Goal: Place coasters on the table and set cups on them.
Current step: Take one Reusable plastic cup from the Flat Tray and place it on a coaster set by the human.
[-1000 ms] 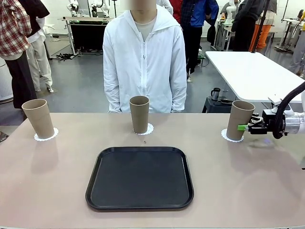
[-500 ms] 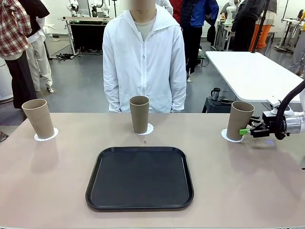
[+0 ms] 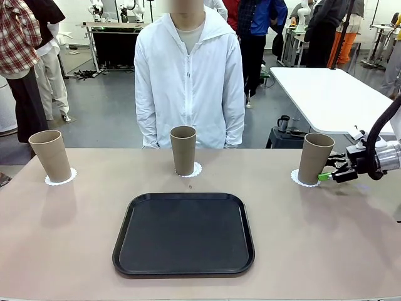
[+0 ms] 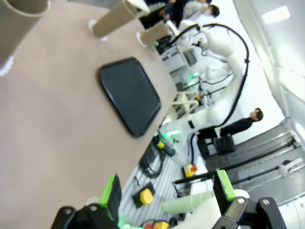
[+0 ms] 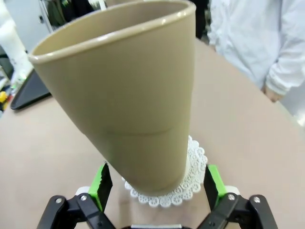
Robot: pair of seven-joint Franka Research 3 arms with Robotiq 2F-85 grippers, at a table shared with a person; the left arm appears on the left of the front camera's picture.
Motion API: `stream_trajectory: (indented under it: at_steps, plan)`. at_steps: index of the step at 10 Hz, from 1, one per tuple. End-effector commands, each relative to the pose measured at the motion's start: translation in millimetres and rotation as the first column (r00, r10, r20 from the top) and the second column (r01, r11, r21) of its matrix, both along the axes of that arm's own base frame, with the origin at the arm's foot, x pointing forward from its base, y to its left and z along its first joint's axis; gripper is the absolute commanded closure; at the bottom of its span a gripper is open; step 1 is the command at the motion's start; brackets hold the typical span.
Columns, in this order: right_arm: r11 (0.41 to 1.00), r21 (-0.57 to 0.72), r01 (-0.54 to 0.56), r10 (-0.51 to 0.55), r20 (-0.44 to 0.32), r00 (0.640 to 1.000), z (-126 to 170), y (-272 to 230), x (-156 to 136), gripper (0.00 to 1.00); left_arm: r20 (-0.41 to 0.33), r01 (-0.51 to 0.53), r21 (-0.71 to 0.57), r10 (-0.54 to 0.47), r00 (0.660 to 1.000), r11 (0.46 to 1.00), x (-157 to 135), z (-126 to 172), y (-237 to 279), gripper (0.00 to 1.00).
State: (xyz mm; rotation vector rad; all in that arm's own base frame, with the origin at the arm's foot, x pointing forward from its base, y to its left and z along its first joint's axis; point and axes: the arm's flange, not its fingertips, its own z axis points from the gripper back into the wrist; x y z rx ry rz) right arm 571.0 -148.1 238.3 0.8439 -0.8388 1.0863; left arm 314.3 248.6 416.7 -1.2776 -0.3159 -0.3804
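Three tan cups stand upright on the beige table [image 3: 75, 238], each on a white lacy coaster: the left cup [image 3: 50, 155] on its coaster [image 3: 62, 178], the middle cup [image 3: 183, 150] on a second coaster [image 3: 197, 170], the right cup [image 3: 315, 158] on a third coaster [image 3: 294, 178]. My right gripper [image 3: 327, 175] is open just right of the right cup. In the right wrist view its green pads [image 5: 101, 182] flank the base of the cup [image 5: 128, 95] on the coaster [image 5: 193, 174], with gaps on both sides. My left gripper [image 4: 167, 188] is open and holds nothing.
A black rounded-square tray [image 3: 183, 233] lies in the middle of the table, nearer the robot's side. A person in a white jacket [image 3: 189, 81] stands at the far edge behind the middle cup. A white table [image 3: 332, 94] stands behind at the right.
My right gripper has opened off the right cup and drawn back a little to the right. The cup stays upright on its coaster.
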Motion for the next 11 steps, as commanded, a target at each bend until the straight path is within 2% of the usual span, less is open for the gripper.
stream_trajectory:
  at_steps: [1, 5, 7, 8, 9, 11]
  plan:
    - [0.994, -0.103, 0.031, -0.036, -0.047, 0.998, 21.8, 5.7, -18.6, 0.00, -0.003, -0.014, 0.002, 0.014, 1.000, 1.000, 0.0, 1.5, -0.1, 0.00]
    - [0.937, -0.328, 0.121, -0.177, -0.145, 0.973, 101.4, 10.2, -49.4, 0.00, -0.003, -0.014, 0.002, 0.014, 1.000, 1.000, 0.0, 1.5, -0.1, 0.00]
    - [0.821, -0.533, 0.203, -0.332, -0.157, 0.930, 144.6, 34.2, -60.4, 0.00, -0.003, -0.014, 0.002, 0.014, 1.000, 1.000, 0.0, 1.5, -0.1, 0.00]
    - [0.781, -0.597, 0.184, -0.325, -0.136, 0.936, 172.5, 53.7, -66.9, 0.00, -0.003, -0.014, 0.002, 0.014, 1.000, 1.000, 0.0, 1.5, -0.1, 0.00]
    - [0.735, -0.652, 0.187, -0.352, -0.131, 0.927, 191.9, 72.4, -72.2, 0.00, -0.003, -0.014, 0.002, 0.014, 1.000, 1.000, 0.0, 1.5, -0.1, 0.00]
    - [0.662, -0.723, 0.199, -0.394, -0.110, 0.913, 217.6, 109.8, -84.9, 0.00, -0.003, -0.014, 0.002, 0.014, 1.000, 1.000, 0.0, 1.5, -0.1, 0.00]
